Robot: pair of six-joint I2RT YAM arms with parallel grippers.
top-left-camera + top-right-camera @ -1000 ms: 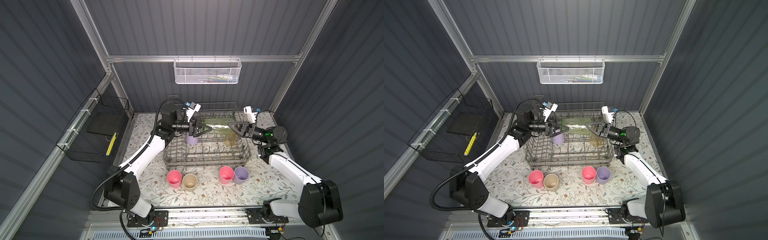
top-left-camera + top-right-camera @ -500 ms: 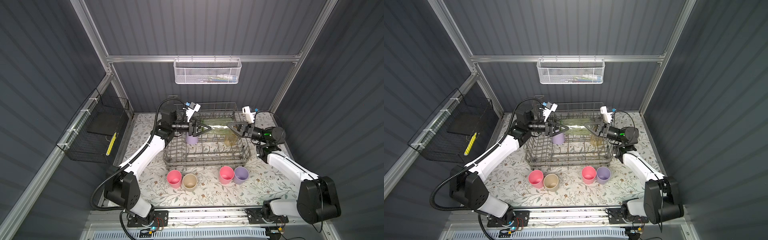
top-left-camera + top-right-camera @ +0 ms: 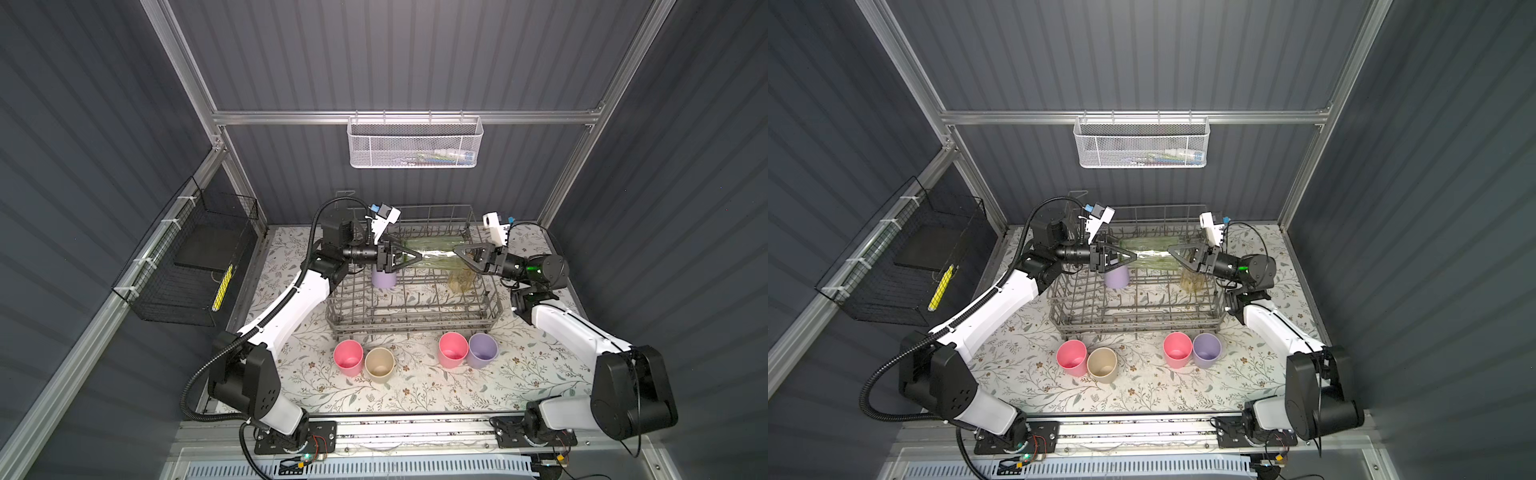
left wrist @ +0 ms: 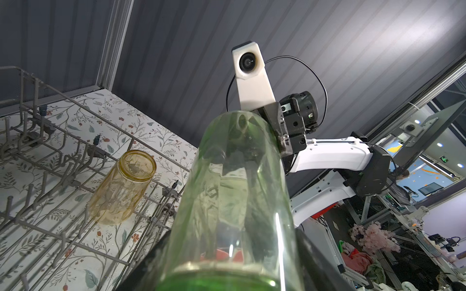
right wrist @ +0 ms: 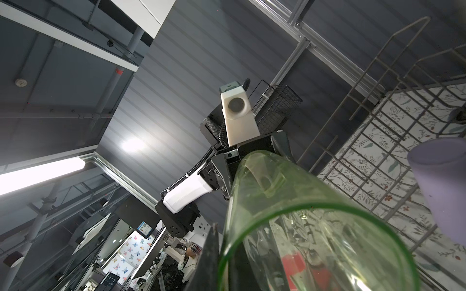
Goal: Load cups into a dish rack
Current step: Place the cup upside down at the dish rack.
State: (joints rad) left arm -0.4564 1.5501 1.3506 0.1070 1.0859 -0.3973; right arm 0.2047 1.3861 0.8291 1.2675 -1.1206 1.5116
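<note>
One green cup [image 3: 435, 252], wrist views alone show right fingers [image 5: 207, 264] pinching rim, left fingers [image 4: 146, 267] seemingly clamping base

Arm links: white shells [image 3: 291, 307], black joint housings [image 3: 631, 399]
Left arm cable: black corrugated hose [image 3: 189, 384]
Wrist cameras: white wedge housings [image 3: 494, 226], blue plugs [image 3: 375, 207]
Right wrist joint: small green light [image 3: 532, 268]
Bases: black plates [image 3: 291, 438]

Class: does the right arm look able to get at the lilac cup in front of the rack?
Probably not yet: its fingers are shut on the green cup above the rack. Otherwise the way looks free; only a pink cup stands beside the lilac cup.
</note>
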